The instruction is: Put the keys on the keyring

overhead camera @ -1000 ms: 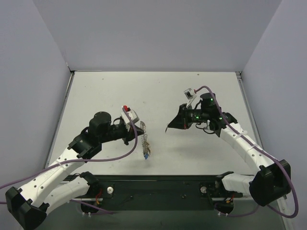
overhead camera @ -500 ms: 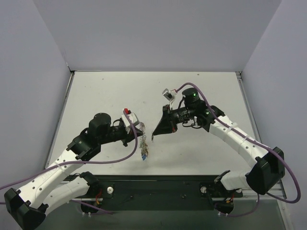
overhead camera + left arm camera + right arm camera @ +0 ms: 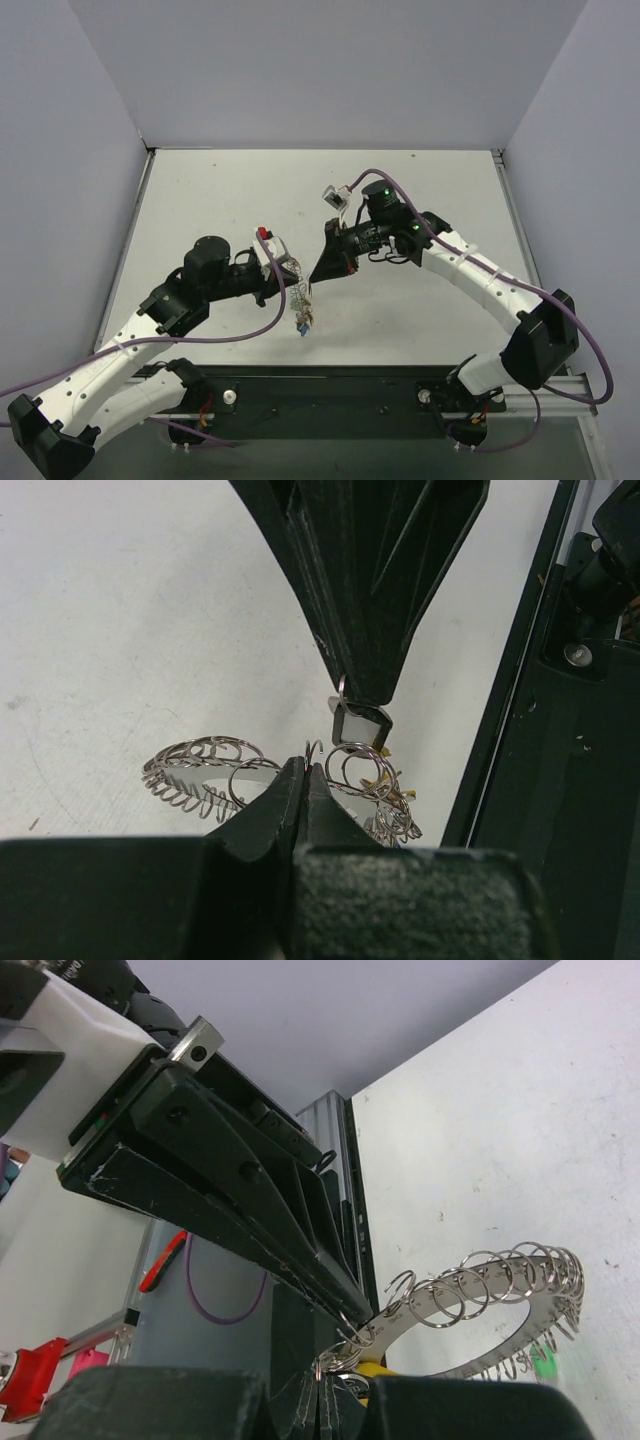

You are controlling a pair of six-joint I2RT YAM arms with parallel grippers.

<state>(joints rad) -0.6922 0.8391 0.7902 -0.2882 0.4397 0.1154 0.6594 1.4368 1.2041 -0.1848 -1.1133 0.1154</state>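
Note:
The keyring (image 3: 200, 765), a silvery hoop with many wire loops on its rim, hangs in the air from my left gripper (image 3: 305, 772), which is shut on one loop of the rim. Several keys (image 3: 302, 322) with coloured heads dangle under the hoop; a yellow head (image 3: 372, 1368) and a green one (image 3: 543, 1360) show in the right wrist view. My right gripper (image 3: 360, 695) comes tip to tip with the left one, shut on a pale key (image 3: 358, 725) by its small ring. From above, the two grippers (image 3: 303, 290) (image 3: 316, 278) meet over the table's front middle.
The black base rail (image 3: 330, 390) runs along the table's near edge, just below the hanging keys. Grey walls close off the left, right and back of the white table (image 3: 220, 190). A purple cable (image 3: 240, 330) loops under the left arm.
My right gripper has swung left with its key, until its tip reaches the keyring at the left gripper. The left gripper has kept nearly still with the ring.

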